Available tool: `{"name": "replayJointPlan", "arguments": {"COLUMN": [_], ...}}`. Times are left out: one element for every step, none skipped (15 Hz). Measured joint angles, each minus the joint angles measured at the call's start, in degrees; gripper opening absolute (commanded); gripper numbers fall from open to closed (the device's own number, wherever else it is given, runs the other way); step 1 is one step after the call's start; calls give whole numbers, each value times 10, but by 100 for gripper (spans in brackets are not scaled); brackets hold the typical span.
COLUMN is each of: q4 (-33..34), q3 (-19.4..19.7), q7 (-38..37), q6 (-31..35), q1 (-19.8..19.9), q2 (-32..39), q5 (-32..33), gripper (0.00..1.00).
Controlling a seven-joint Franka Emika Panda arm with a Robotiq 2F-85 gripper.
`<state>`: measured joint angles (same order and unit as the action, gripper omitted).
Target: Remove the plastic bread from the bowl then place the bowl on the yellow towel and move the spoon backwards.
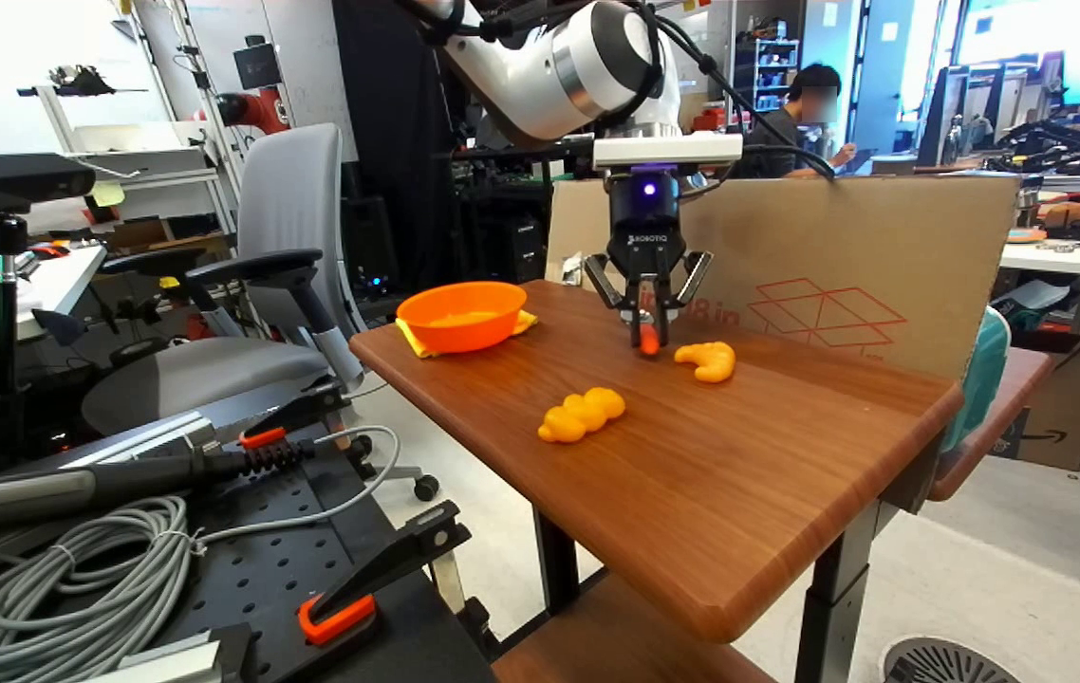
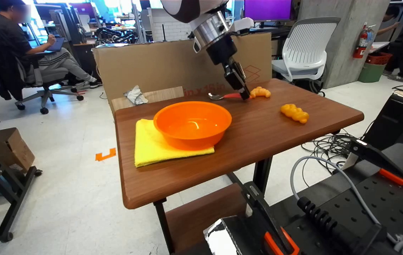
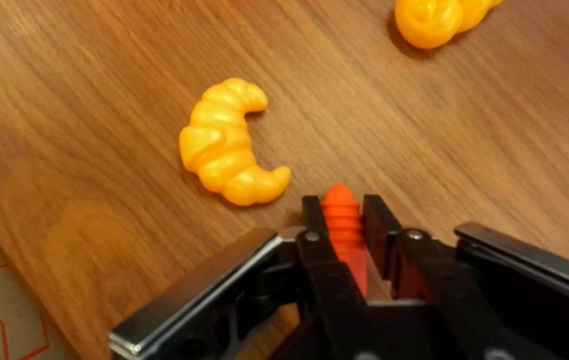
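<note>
The spoon's orange ridged handle (image 3: 342,220) fills the gap between the fingertips of my gripper (image 3: 343,202), which is shut on it. In an exterior view the spoon's silvery end (image 2: 216,96) sticks out behind the fingers, low over the table; whether it touches the wood I cannot tell. The orange bowl (image 2: 192,124) sits upright and empty on part of the folded yellow towel (image 2: 146,148). Plastic bread lies on the wood as two pieces: a curved croissant (image 3: 224,145) close beside the fingertips and a braided loaf (image 1: 583,415) nearer the table's long edge.
A cardboard sheet (image 1: 844,285) stands upright along one side of the brown table (image 1: 739,455), close behind my gripper. Crumpled foil (image 2: 136,95) is at that side too. Alongside the opposite edge is a black bench (image 2: 346,205) with clamps and cable.
</note>
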<state>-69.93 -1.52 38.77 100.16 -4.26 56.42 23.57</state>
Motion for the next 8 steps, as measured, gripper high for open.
{"name": "replayJointPlan", "arguments": {"q4": [7, 13, 18, 22, 26, 29, 32, 35], "q3": [1, 1, 1, 1, 1, 1, 1, 1], "q7": [0, 0, 0, 0, 0, 0, 0, 0], "q6": [-3, -6, -8, -12, -14, -17, -18, -19], "q1": [0, 0, 0, 0, 0, -1, -1, -1], "q2": [4, 7, 9, 10, 10, 10, 10, 11], "q5": [0, 1, 1, 1, 1, 1, 1, 1], "gripper": [57, 65, 71, 77, 86, 92, 99, 100]}}
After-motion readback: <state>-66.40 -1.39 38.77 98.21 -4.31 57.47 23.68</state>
